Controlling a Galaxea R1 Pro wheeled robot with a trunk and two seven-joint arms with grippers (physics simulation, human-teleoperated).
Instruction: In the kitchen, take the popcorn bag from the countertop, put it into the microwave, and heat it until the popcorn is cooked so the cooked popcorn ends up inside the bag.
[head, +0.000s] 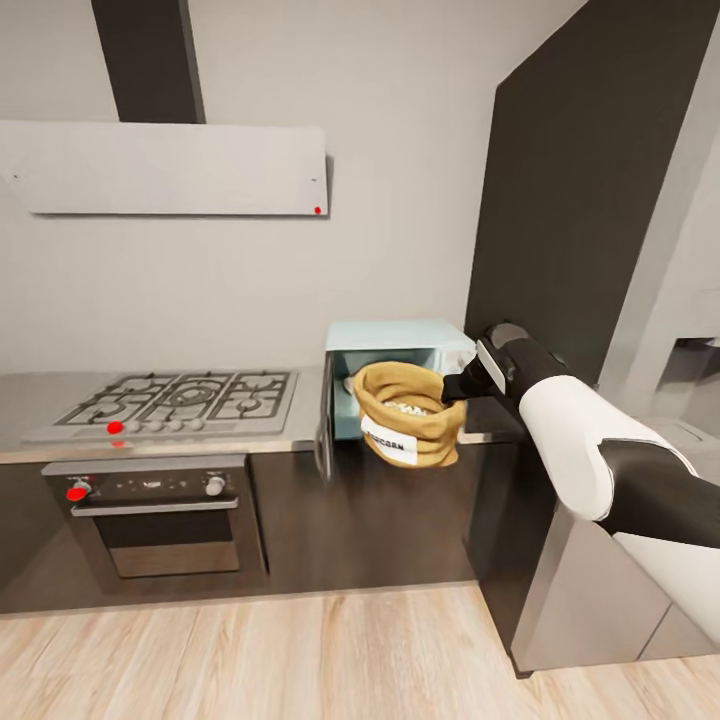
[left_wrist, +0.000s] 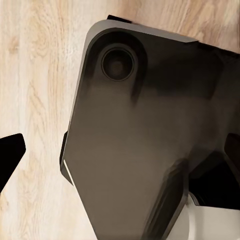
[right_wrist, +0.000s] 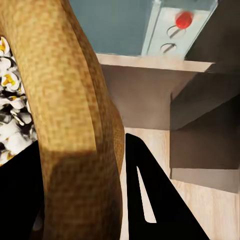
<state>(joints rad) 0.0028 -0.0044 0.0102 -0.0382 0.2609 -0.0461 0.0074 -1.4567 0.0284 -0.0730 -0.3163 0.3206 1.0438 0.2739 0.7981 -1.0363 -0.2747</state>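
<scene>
The tan popcorn bag hangs tilted in the air just in front of the mint-blue microwave, white label facing out. My right gripper is shut on the bag's rolled rim from the right. The microwave door stands swung open at the left, edge-on to me. Whitish popcorn fills the bag's mouth. In the right wrist view the bag's rim sits between the black fingers, popcorn lies inside, and the microwave's panel shows a red light. My left gripper hangs open over the floor.
The steel gas hob sits in the grey countertop left of the microwave, above a black oven. A white hood hangs above. A tall dark cabinet stands close at the right. Wooden floor lies below.
</scene>
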